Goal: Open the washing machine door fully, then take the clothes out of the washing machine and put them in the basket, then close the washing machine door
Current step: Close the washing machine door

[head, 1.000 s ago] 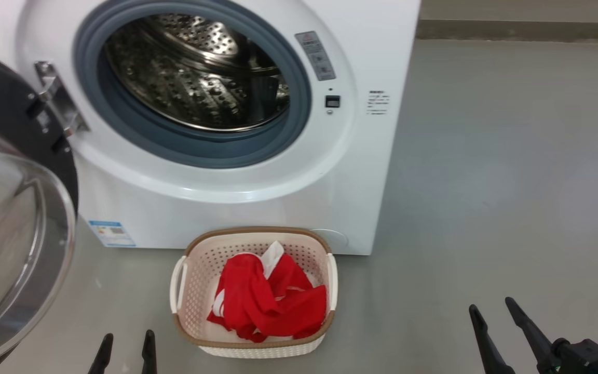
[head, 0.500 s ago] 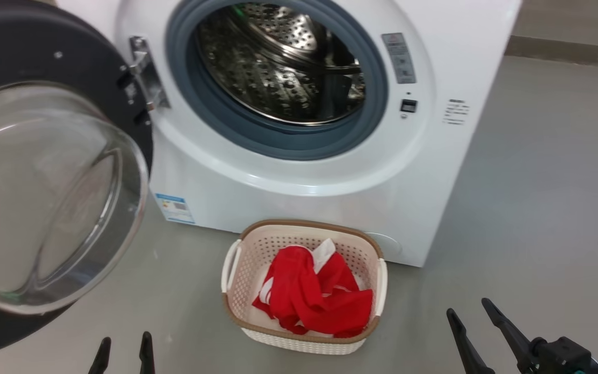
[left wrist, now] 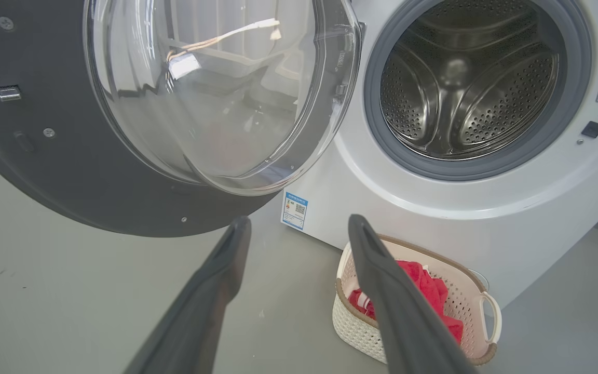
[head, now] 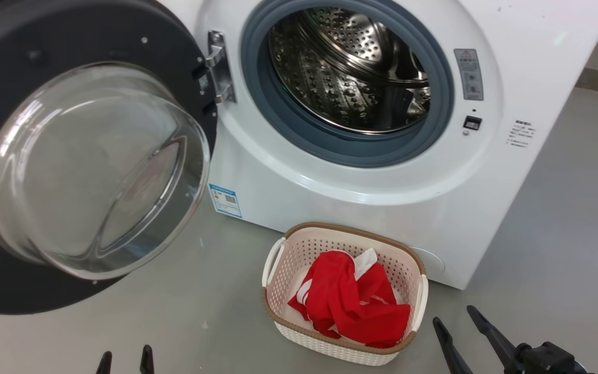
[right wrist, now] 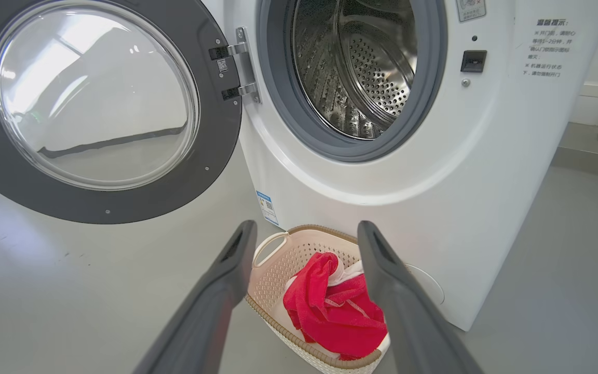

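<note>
Left tool (head: 125,358), right tool (head: 454,317) spread, empty — basket (head: 340,350) w/ clothes (head: 351,306) between them.

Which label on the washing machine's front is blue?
The small sticker low on the washing machine, below the door hinge; the label beside the drum is grey, and the rightmost print is black text.

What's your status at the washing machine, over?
Left claw, right claw open, empty. Clothes in basket, drum empty. Washing machine door wide open, not yet closed. Nothing seen in its path.
</note>
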Available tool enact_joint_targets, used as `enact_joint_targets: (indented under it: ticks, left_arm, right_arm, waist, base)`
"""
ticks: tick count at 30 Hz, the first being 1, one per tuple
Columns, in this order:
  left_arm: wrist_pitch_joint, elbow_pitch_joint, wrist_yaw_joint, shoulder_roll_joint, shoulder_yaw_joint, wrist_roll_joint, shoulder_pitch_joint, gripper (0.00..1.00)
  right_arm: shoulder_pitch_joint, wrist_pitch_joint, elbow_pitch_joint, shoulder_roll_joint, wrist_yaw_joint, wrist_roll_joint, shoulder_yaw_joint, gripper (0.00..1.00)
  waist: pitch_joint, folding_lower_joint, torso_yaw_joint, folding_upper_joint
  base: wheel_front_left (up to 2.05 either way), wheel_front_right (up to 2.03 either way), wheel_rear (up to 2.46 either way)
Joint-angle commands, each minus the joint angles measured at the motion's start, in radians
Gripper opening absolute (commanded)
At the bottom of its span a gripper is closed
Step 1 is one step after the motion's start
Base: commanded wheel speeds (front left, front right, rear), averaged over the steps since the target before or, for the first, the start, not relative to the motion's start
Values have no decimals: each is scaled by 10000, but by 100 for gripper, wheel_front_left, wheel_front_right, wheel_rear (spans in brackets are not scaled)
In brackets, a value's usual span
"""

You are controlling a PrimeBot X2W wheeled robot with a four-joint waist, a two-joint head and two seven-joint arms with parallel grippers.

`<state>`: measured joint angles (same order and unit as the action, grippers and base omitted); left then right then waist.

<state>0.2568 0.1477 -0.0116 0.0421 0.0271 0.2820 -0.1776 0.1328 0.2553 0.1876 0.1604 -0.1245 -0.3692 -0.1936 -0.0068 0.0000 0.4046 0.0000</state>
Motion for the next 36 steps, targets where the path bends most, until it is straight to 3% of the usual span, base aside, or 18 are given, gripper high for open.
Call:
enact_joint_targets:
  ticks: [1, 18, 35, 36]
  left_arm:
    - [49, -255, 91, 81, 257, 87, 76, 100]
    - [49, -320, 134, 81, 395, 297, -97, 100]
    - [49, -486, 181, 81, 456, 499, -82, 100]
    - [49, -535, 173, 81, 473, 586, -58, 90]
  right_arm:
    - [-487, 65, -197, 148, -62, -67, -247, 100]
    - [-476, 65, -147, 88, -62, -113, -486, 100]
    - [-477, 65, -150, 90, -62, -137, -531, 100]
    - [-477, 65, -151, 91, -62, -137, -527, 100]
  waist:
    - [-92, 0, 205, 0]
    - [-253, 0, 710, 0]
    - [-287, 0, 659, 0]
    - [-284, 0, 660, 0]
  base:
    - [0, 0, 0]
    - [0, 0, 0]
    - [0, 0, 0]
    - [0, 0, 0]
